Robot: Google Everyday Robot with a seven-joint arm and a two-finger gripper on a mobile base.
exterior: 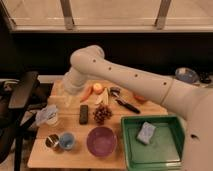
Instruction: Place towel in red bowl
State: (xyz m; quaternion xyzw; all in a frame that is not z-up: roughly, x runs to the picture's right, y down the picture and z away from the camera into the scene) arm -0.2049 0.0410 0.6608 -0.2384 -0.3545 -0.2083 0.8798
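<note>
Camera view: arm (131,78) is reaching in from 3 o'clock across the back of the worktop (70,124), elbow up at 12, wrist dropping toward 10. Claw (64,101) is hanging high over the worktop's 10 o'clock part, standing wide, holding nothing. Towel (47,115) is lying crumpled at the 9 o'clock edge, near the claw at its 7 o'clock; they are not touching. Red bowl (140,98) is sitting at 2 o'clock, mostly hidden behind the forearm with only an orange-red sliver showing, well apart from the towel.

Carrot (86,93) and a round orange fruit (98,88) are lying at 12, just under the arm. Black-handled tool (126,104) is lying at 1. Dark remote (84,114) and a grape bunch (102,114) are sitting side by side at centre. Purple bowl (101,141) is sitting at 6, a blue cup (66,141) at its 9 o'clock and a metal can (51,141) just beside the cup. Green tray (167,150) is filling the 4 o'clock corner, a sponge (146,132) lying inside it.
</note>
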